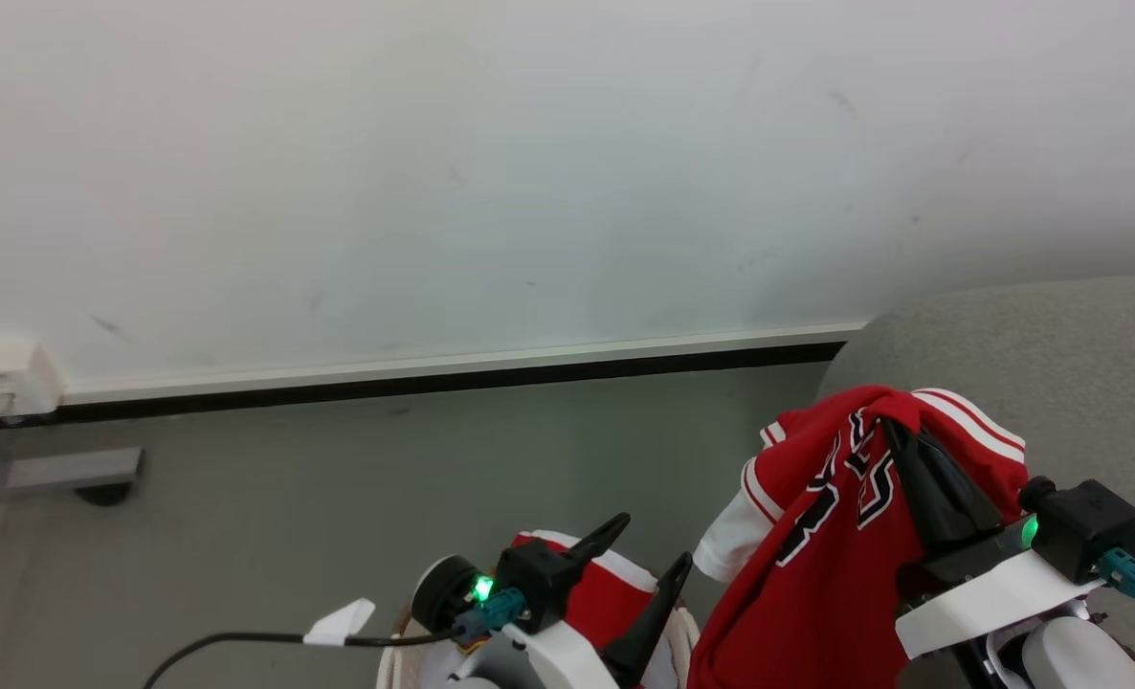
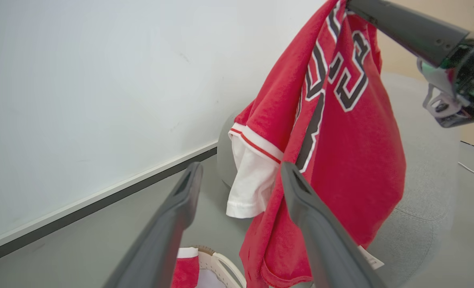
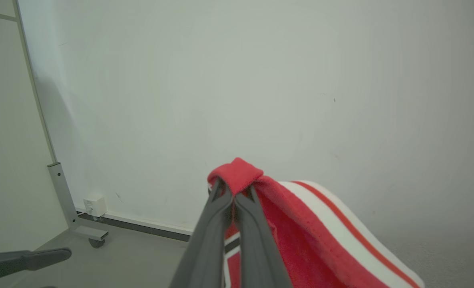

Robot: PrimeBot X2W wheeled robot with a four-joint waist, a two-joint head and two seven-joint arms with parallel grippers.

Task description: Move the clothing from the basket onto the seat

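Head view puts the risk plainly: the jersey hangs from one small fold pinched at the tips of the right gripper. Most of its weight trails below the jaws, so a quick swing toward the seat could pull the fold free and drop it to the floor. Its hem dangles low, just beside the left gripper and near the basket rim, and could snag on either as it travels.

The right jaws are fully closed, clamping that red fold between their tips, with the seat lying beyond them. The left jaws stand wide apart and hold nothing. The jersey hangs just past their tips, probably not touching, though the angle is poor. Beneath them a second red garment lies in the basket.
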